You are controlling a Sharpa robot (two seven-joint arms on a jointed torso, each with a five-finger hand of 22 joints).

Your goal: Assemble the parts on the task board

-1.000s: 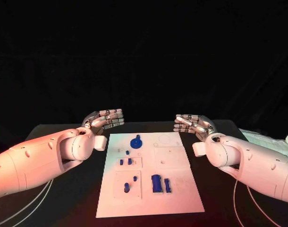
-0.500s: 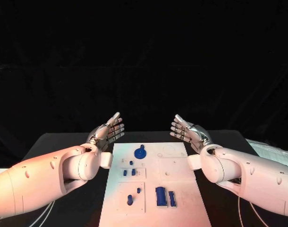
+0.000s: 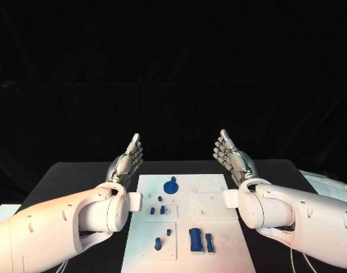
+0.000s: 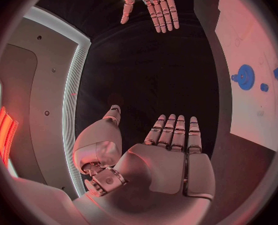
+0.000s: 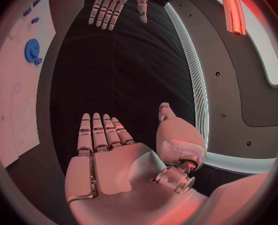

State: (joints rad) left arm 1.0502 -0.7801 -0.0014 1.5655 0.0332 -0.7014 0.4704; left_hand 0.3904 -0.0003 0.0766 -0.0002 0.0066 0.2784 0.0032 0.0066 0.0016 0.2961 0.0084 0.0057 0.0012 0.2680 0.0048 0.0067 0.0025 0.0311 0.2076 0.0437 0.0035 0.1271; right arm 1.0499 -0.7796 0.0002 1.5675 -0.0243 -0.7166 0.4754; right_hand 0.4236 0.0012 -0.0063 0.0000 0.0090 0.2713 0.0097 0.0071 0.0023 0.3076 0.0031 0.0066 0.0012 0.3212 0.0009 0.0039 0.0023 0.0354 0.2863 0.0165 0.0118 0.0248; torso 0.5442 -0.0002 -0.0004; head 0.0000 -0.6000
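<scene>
Black table [image 3: 75, 173] and a dark room sit behind everything. On the middle of the table lies the white task board [image 3: 214, 224], flat and long, running away from the robot.

Small blue parts rest on the board. A round blue gear [image 3: 171, 186] sits near the far end, a bit toward the left arm's side. Two little blue pegs [image 3: 157, 210] stand close together nearer the middle. One small blue piece [image 3: 169, 232] and a longer blue peg [image 3: 158, 243] lie closer to the robot on the same side. Next to them, toward the right arm's side, a big blue block [image 3: 195, 239] lies just beside a thin blue bar [image 3: 210, 243].

The left hand [image 3: 126, 160] is up in the air by the far left corner of the board. Its fingers are straight and spread, and it holds nothing. The right hand [image 3: 232, 158] is up by the far right corner, palm facing the other hand. Its fingers are straight too, and it holds nothing. Neither hand touches the board or any part.

A crumpled white sheet [image 3: 342, 190] lies at the right edge of the table.
</scene>
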